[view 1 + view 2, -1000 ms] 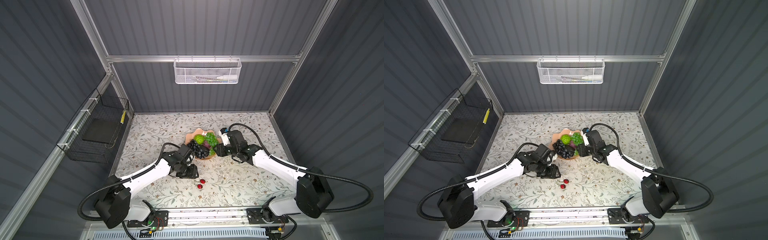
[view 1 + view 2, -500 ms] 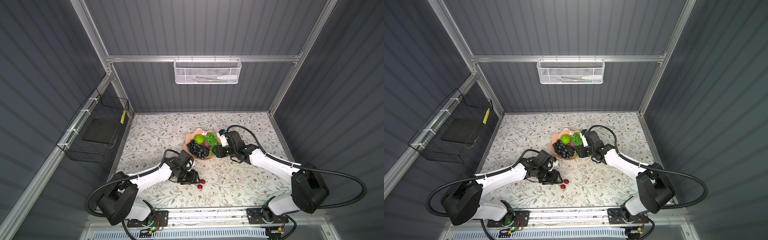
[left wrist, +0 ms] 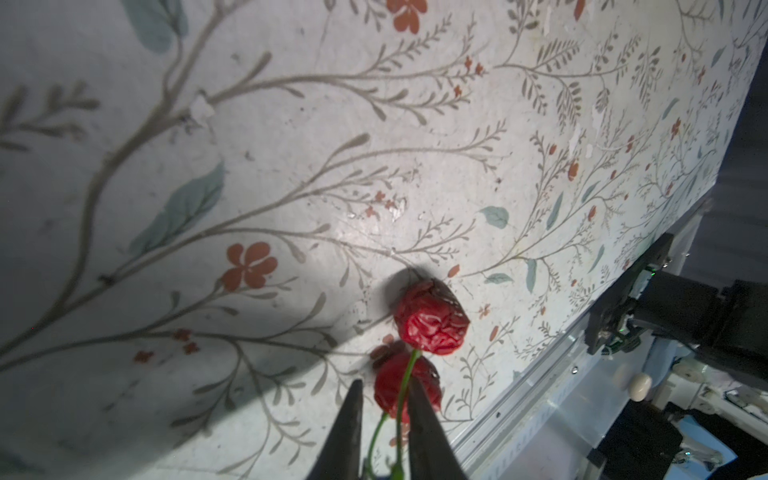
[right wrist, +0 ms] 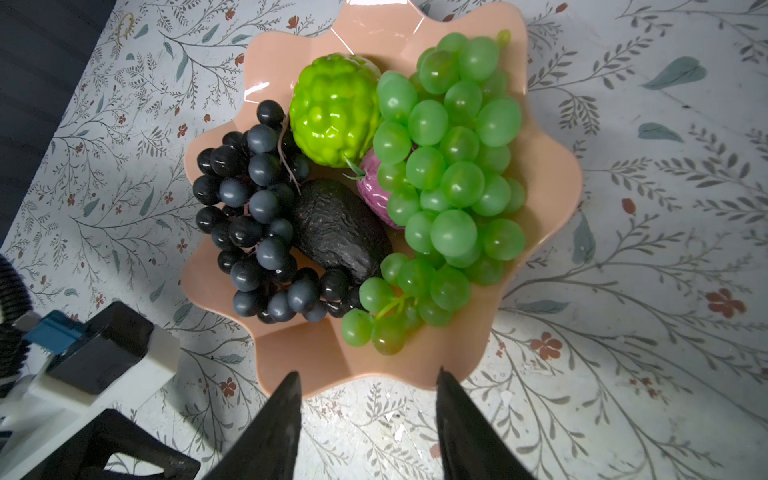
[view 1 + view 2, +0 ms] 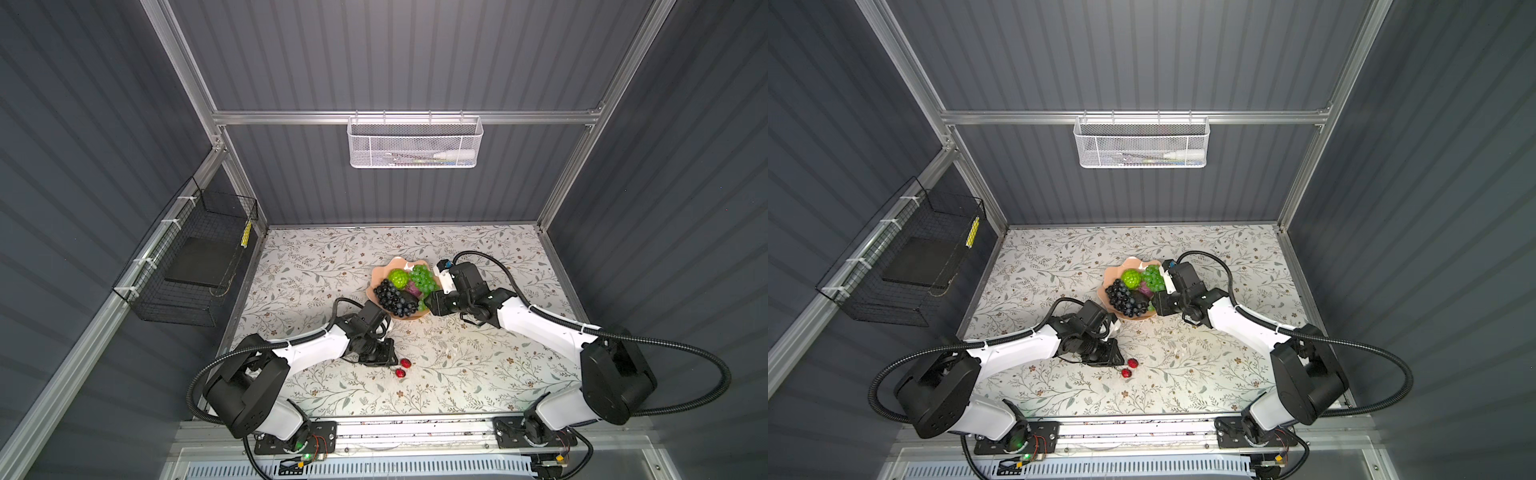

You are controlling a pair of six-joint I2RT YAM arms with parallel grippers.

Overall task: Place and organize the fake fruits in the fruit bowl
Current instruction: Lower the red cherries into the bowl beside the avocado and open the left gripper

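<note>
The peach-pink fruit bowl [image 5: 399, 266] [image 4: 374, 361] holds the dark grape bunch [image 4: 253, 220], green grape bunch [image 4: 449, 166], bumpy lime-green fruit [image 4: 332, 104], purple fruit [image 4: 376, 195] and black avocado [image 4: 336, 232]. Two red berries [image 5: 406, 363] [image 5: 1126, 373] [image 3: 432, 318] lie on the floral table in front of the bowl. My left gripper [image 5: 395, 362] [image 3: 385, 382] is low over them, its jaws drawn close around their green stems. My right gripper [image 5: 430, 302] [image 4: 369, 372] stands open just outside the bowl's rim, with nothing between its fingers.
A white mesh basket [image 5: 414, 143] hangs on the back wall. A black wire basket [image 5: 195, 266] hangs on the left wall. The metal front rail [image 5: 395, 428] runs in front of the berries. The left arm's wrist [image 4: 95, 353] sits near the bowl's edge.
My left gripper has slid toward the front of the table to the red berries and its jaws have narrowed around their stems. The right arm has barely moved.
</note>
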